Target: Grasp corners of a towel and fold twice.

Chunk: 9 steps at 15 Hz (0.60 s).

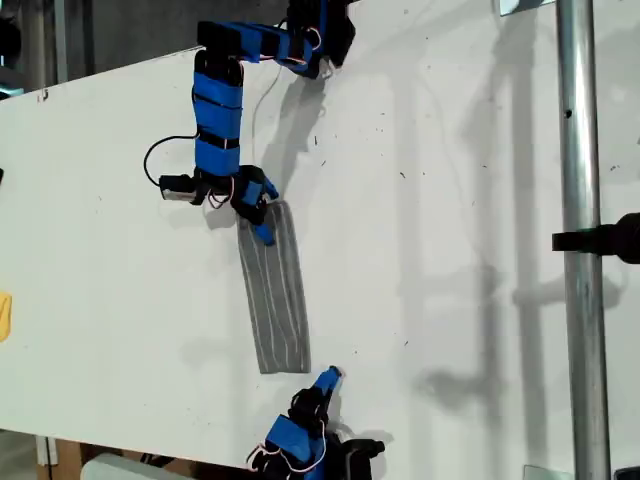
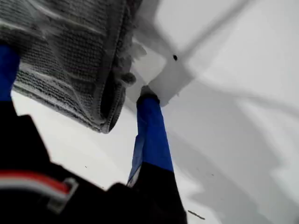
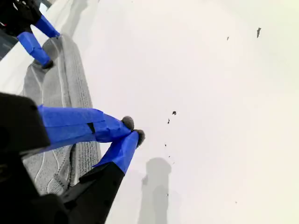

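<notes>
Now my first gripper [image 2: 74, 88] is open over one end of the thin grey striped towel [image 1: 274, 300]. My second gripper [image 3: 133, 130] is pinched together, holding nothing, just beside the other end. Lifting one end alone might undo the fold.

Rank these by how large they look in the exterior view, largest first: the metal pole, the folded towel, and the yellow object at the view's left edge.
1. Metal pole, spanning the view's full height.
2. Towel, a long folded strip.
3. Yellow object, smallest, though the view's edge cuts it off, so its full size is unknown.

A white table [image 1: 450, 250] bears dark specks; a metal pole [image 1: 580, 240] stands at the exterior view's right, perhaps carrying a black clamp [image 1: 610, 240].
</notes>
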Motion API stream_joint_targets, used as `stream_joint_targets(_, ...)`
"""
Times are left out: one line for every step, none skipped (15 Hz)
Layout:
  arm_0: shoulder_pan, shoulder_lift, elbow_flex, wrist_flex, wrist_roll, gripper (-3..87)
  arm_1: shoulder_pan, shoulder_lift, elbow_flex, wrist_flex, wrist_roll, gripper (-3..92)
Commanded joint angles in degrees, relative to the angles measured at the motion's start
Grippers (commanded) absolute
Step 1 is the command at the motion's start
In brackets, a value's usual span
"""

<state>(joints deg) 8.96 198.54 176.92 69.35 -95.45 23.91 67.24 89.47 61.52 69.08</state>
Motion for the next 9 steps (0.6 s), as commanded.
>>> stream_joint_targets(0.7, 0.4, -1.1, 1.2, 0.1, -2.6, 1.1, -0.7, -4.5, -4.6, -0.2, 39.4)
stream_joint_targets(0.7, 0.4, -1.1, 1.6, 0.2, -2.6, 1.8, -0.7, -4.7, -6.1, -1.0, 34.7)
stream_joint_targets(0.6, 0.4, -1.2, 1.7, 0.4, -2.6, 2.5, -0.2, -4.9, -7.1, -2.4, 18.1)
stream_joint_targets(0.6, 0.4, -1.2, 1.8, 0.5, -2.6, 3.2, 0.9, -4.7, -6.5, -1.9, 3.8)
stream_joint_targets(0.6, 0.4, -1.3, 1.9, 0.6, -2.6, 3.4, 2.2, -4.7, -4.7, -3.4, 0.8)
stream_joint_targets(0.6, 0.4, -1.3, 2.4, 0.7, -2.6, 3.2, 5.3, -2.0, -3.0, -4.2, -0.2)
stream_joint_targets(0.3, 0.4, -1.3, 2.5, 1.2, -2.6, 2.6, 10.1, 3.2, -1.2, -4.3, -0.2)
stream_joint_targets(-0.3, 0.4, -1.3, 2.5, 1.8, -2.6, 1.4, 16.5, 9.8, 1.1, -4.0, -0.2)
stream_joint_targets(-0.9, 0.4, -1.3, 2.4, 2.6, -2.6, -0.3, 24.4, 16.7, 5.1, -2.4, -0.2)
